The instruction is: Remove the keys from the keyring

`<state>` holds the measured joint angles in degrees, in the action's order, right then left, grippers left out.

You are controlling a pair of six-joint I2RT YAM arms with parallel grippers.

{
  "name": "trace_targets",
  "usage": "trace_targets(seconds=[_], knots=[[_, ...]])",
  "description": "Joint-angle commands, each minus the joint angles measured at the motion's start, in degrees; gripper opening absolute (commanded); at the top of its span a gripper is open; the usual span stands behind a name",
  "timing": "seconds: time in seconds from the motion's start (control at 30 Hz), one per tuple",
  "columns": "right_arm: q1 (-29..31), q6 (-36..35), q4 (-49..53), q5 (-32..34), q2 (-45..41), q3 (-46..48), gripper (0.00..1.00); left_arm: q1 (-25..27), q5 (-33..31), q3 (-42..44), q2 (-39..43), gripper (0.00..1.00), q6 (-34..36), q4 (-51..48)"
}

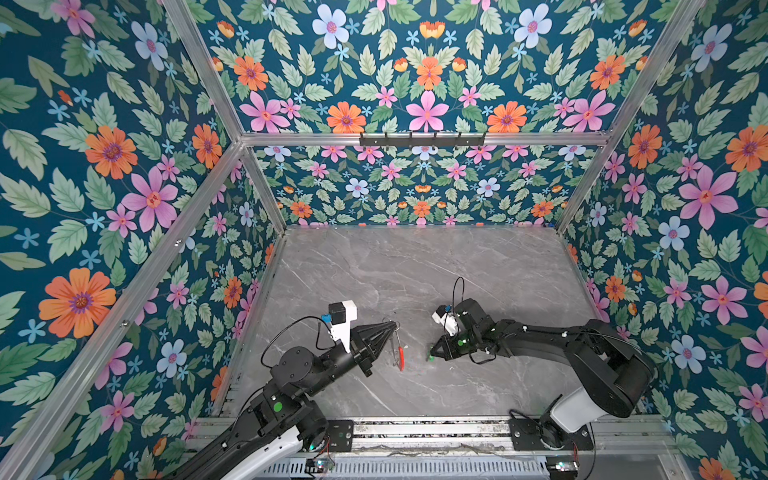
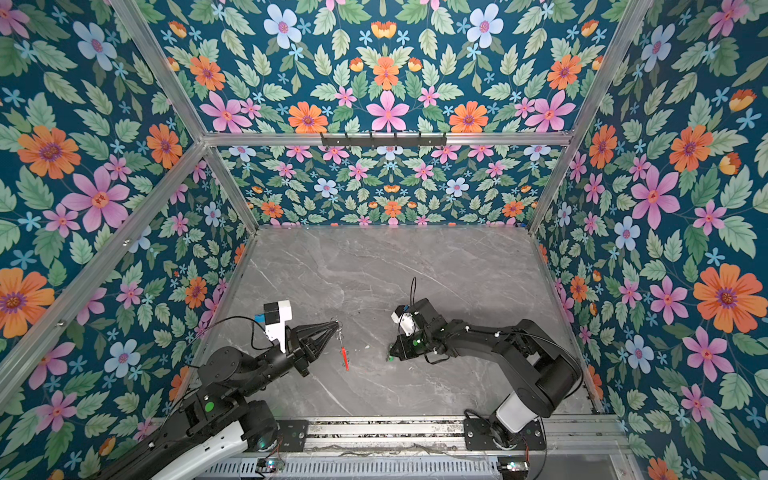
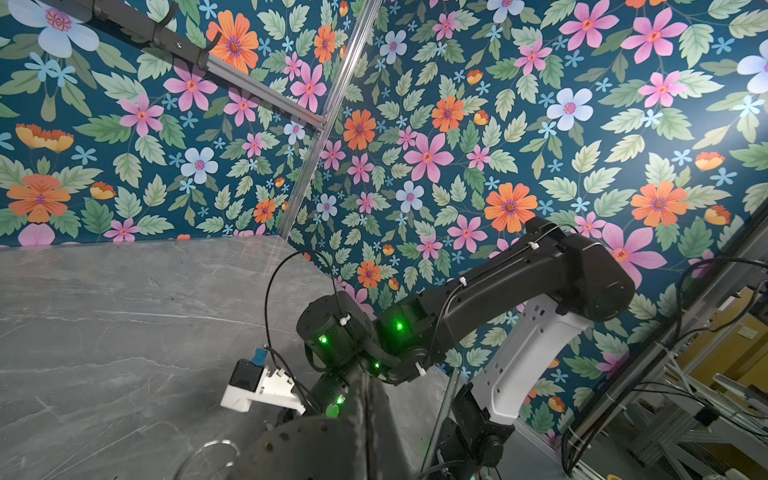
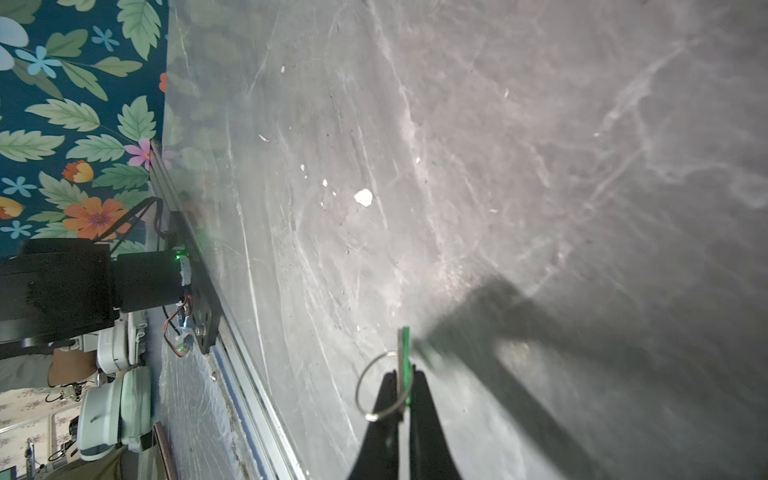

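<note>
In both top views my left gripper (image 1: 390, 326) (image 2: 336, 326) is shut on the top of the keyring (image 1: 398, 347) (image 2: 343, 349). The thin ring hangs edge-on below the fingertips, red segment at the bottom. The right gripper (image 1: 433, 353) (image 2: 391, 354) sits low over the table, apart from the ring and to its right. It is shut on the key with the green tag (image 1: 430, 356) (image 2: 390, 357). The right wrist view shows that key (image 4: 404, 353) edge-on between the shut fingertips (image 4: 419, 390), with a small silver loop (image 4: 376, 388) hanging from it. The left wrist view shows my left gripper (image 3: 368, 384) shut.
The grey marble table (image 1: 415, 270) is walled by floral panels on three sides. A black hook rail (image 1: 422, 139) runs along the back wall. Aluminium rails (image 1: 415, 428) with both arm bases line the front edge. Small white flecks (image 4: 363, 197) lie on the table.
</note>
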<state>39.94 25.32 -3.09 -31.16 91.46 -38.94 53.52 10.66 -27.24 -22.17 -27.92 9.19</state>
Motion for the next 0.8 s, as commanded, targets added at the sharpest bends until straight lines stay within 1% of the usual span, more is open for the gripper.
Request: trace_targets(seconds=[0.0,0.03,0.1,0.2,0.3,0.4,0.47,0.53,0.63,0.7,0.77], knots=[[0.2,0.2,1.5,3.2,0.9,-0.9,0.11,0.0,0.2,0.0,-0.2,0.00,0.1,1.8],[0.4,0.1,2.3,4.2,0.8,-1.1,0.20,-0.1,0.1,-0.1,-0.2,0.00,0.1,1.6],[0.6,0.2,3.9,6.2,-0.2,-1.7,0.34,-0.1,-0.1,0.0,0.0,0.00,0.1,1.3],[1.3,0.1,7.2,10.5,-3.0,-2.7,0.44,0.0,-0.5,0.0,0.1,0.00,0.1,0.8],[2.9,1.2,10.7,17.1,-8.0,-3.2,0.51,-0.1,-1.1,0.0,0.4,0.00,0.1,0.4],[5.4,1.6,12.8,24.1,-15.8,-3.2,0.56,-0.1,-1.6,0.1,0.6,0.00,0.1,0.3],[6.4,1.6,13.7,26.6,-21.2,-3.4,0.57,0.0,-1.9,0.0,0.4,0.00,-0.1,0.3],[7.0,1.2,13.0,26.6,-26.5,-3.3,0.59,-0.1,-1.9,-0.1,0.0,0.00,-0.2,0.3],[7.7,-0.5,12.4,23.1,-32.2,-4.5,0.60,-0.1,-2.2,-0.4,-0.6,0.00,-0.4,0.3],[10.3,-2.6,10.1,21.8,-35.6,-4.5,0.60,-0.1,-2.4,-0.6,-1.1,0.00,-0.5,0.3],[13.7,-4.7,7.4,22.3,-37.7,-4.4,0.61,-0.1,-2.7,-0.5,-1.4,0.00,-0.6,0.4]])
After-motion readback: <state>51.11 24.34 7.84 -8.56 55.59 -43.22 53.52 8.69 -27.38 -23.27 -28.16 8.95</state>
